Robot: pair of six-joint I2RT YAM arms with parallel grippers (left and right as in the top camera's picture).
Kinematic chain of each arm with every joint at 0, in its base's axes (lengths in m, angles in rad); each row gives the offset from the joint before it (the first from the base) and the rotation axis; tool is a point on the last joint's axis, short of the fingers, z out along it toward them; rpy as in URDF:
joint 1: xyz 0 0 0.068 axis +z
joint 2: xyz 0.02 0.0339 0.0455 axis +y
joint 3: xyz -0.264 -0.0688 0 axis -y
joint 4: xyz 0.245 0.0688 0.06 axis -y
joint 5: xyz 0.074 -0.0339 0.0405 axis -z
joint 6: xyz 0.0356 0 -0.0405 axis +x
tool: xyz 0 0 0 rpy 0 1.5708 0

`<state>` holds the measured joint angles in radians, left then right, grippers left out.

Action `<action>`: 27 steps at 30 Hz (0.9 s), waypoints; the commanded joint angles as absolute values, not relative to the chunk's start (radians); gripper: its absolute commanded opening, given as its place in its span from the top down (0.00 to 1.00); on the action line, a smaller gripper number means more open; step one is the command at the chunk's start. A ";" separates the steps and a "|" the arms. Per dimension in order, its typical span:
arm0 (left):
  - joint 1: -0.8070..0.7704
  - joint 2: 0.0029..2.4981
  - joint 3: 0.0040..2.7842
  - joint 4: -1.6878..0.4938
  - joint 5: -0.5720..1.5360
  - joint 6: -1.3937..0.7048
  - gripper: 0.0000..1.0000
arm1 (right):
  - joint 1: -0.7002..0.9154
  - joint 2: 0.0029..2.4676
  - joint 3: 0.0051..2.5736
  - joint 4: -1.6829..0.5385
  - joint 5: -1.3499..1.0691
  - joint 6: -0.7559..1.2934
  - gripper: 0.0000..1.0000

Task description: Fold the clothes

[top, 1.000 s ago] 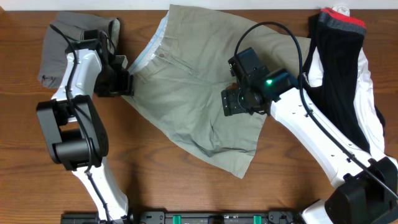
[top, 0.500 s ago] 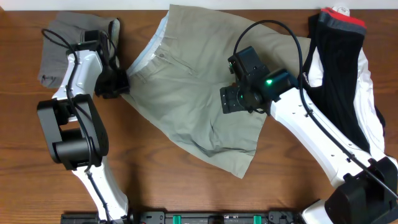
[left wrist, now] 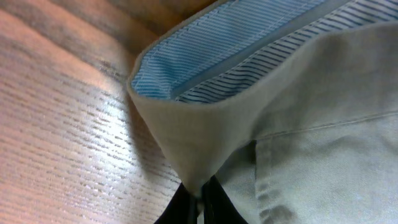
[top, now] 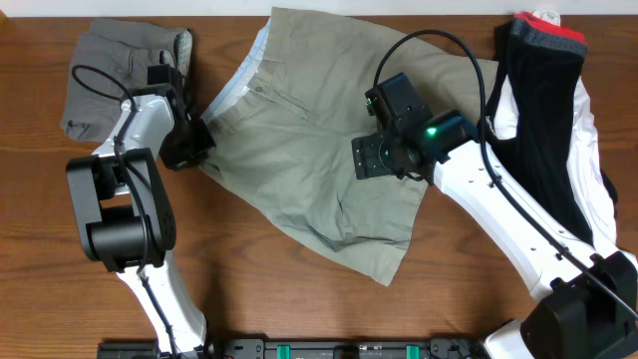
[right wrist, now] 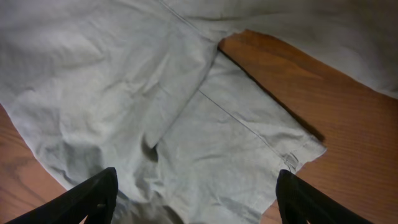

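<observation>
Both at the shorts [top: 299,150]: left hand [left wrist: 199,202] pinches the waistband [left wrist: 186,143] edge, right hand [right wrist: 196,177] hovers above a leg [right wrist: 230,143], fingers [right wrist: 93,196] spread wide.

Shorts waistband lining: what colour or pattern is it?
The waistband lining is light blue with fine white pinstripes, clearest in the left wrist view.

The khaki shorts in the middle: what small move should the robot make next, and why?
Probably lower the right fingers onto the shorts and close them. They hang open above a leg of the fabric, gripping nothing, while the left fingers look pinched on the waistband corner. A fold likely needs both holds.
</observation>
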<state>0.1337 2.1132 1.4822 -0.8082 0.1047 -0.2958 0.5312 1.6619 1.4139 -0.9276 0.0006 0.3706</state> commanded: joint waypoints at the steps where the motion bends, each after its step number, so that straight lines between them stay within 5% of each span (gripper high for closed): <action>1: 0.133 2.127 1.475 -0.864 0.093 -0.317 0.94 | 0.522 1.656 1.424 -0.919 0.019 0.358 0.21; 14: 0.133 2.127 1.452 -1.303 0.050 -0.316 0.94 | 0.488 1.678 1.423 -0.859 0.056 0.363 0.22; 25: 0.133 2.124 1.242 -1.152 0.047 -0.348 0.94 | 0.432 1.808 1.423 -0.813 0.047 0.366 0.22; 27: 0.133 2.122 1.235 -1.134 0.047 -0.329 0.85 | 0.430 1.830 1.423 -0.799 0.047 0.366 0.22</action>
<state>0.1337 2.0884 1.2793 -1.1862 0.0692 -0.3344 0.4397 1.8027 1.4139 -0.8093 0.0406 0.3706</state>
